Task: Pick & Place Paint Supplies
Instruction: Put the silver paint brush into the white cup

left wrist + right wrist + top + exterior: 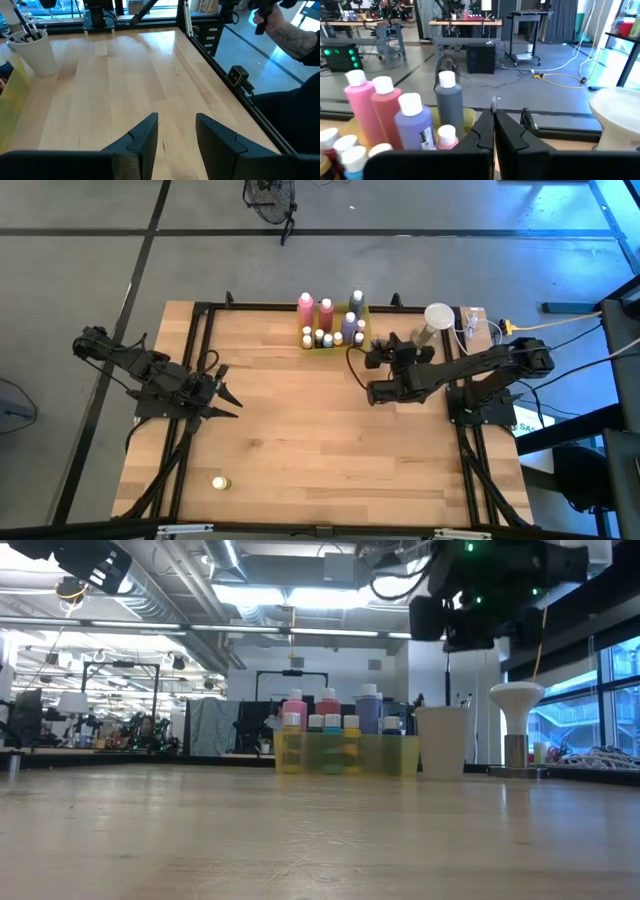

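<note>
Several paint bottles (410,125) stand just beyond the closed right gripper (494,131).

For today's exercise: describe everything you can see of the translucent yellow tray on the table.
The translucent yellow tray is a low, see-through container that looks like plastic, standing flat at the table's far edge. It holds upright paint bottles: tall pink, purple and grey ones with white caps, plus small ones. The pale cup stands just beside it. The right gripper is raised nearby; neither it nor the left gripper touches the tray.
</note>
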### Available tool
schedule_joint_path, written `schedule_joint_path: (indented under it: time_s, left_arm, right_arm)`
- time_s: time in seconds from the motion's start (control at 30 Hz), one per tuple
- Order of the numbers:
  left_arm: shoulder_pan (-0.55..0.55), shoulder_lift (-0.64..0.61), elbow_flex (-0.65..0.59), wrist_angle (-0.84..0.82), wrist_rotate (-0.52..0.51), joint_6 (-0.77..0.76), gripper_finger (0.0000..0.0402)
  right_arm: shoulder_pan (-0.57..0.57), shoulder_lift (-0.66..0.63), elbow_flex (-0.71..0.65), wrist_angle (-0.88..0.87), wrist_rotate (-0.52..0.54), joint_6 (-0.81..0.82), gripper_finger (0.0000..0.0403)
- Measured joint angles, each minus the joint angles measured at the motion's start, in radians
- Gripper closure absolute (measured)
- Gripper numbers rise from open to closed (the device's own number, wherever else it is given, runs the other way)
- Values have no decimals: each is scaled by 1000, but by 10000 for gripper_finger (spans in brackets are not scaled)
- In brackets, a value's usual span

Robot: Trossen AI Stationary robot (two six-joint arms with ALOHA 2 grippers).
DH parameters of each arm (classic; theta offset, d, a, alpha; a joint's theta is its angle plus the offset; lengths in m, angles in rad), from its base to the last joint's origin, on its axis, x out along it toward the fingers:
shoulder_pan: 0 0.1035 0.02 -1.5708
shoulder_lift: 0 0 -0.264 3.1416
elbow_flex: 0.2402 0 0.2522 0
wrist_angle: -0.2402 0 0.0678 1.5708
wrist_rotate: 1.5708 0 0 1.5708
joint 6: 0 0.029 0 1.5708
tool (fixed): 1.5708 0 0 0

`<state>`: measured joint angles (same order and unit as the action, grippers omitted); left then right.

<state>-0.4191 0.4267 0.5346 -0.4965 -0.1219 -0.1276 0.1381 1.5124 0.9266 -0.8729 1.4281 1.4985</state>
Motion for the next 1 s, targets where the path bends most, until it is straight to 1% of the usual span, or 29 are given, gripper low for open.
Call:
schedule_joint_path:
  time_s: [0.17,0.23,0.43,0.53,0.7,1.0]
  left_arm:
    - [0,0,0,0,0,0,274]
    - [0,0,0,0,0,0,274]
    - [0,0,0,0,0,0,274]
    - [0,0,0,0,0,0,274]
    - [0,0,0,0,0,0,274]
    - [0,0,0,0,0,0,274]
  right_arm:
    - [-2,0,-37,37,-19,7,403]
    - [-7,0,-51,81,-33,-1,403]
    - [-42,0,-105,270,-70,-120,401]
    - [-56,0,-109,323,-79,-200,387]
    - [-69,0,-104,392,-145,-344,336]
    - [-72,0,-102,520,-150,-469,212]
